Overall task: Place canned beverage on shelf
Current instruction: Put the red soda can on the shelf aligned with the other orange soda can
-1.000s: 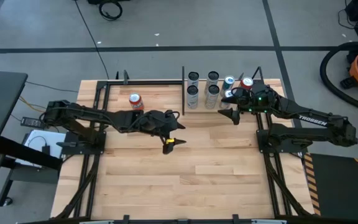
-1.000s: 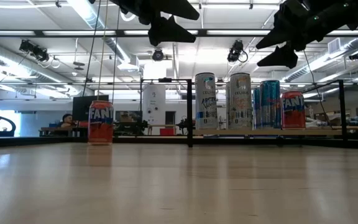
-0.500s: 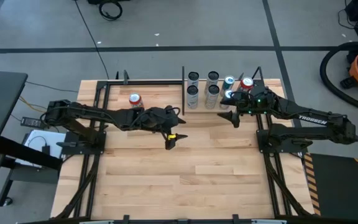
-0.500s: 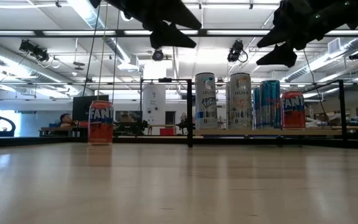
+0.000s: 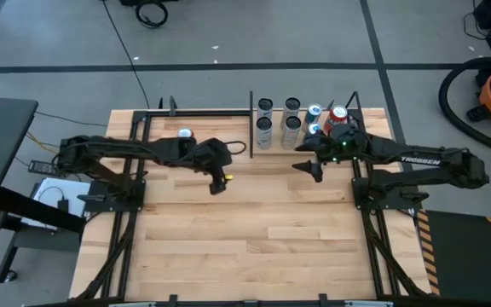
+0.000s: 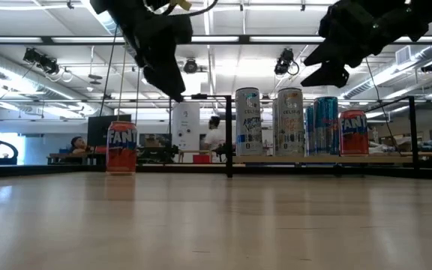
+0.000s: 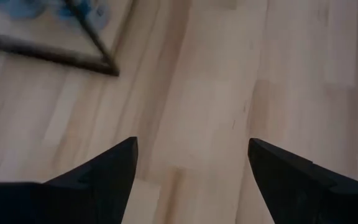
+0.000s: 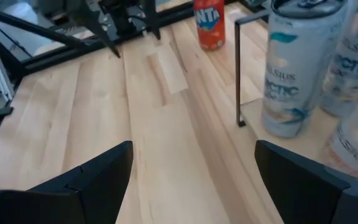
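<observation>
An orange Fanta can (image 5: 185, 134) stands upright on the tabletop at the far left; it also shows in the low view (image 6: 121, 147) and the right wrist view (image 8: 209, 25). The shelf (image 5: 277, 150), a pale panel with thin black rods, sits at the far right and holds several tall cans (image 5: 291, 124) and a second Fanta can (image 6: 353, 132). My left gripper (image 5: 216, 179) is open and empty, above the table, near-right of the loose can. My right gripper (image 5: 309, 165) is open and empty, above the shelf's near edge.
The shelf's black upright rod (image 8: 238, 68) and near-left corner (image 7: 102, 61) stand between the two grippers. Bare planked tabletop (image 5: 254, 239) fills the near half. Arm frames run along both table sides (image 5: 113, 230). People show in the room beyond (image 6: 214, 135).
My left gripper has gone toward the table's left and far edges, nearer the loose Fanta can, and has come lower and tipped to point more downward. My right gripper has shifted a little toward the table's left and near edges. The cans have stayed in place.
</observation>
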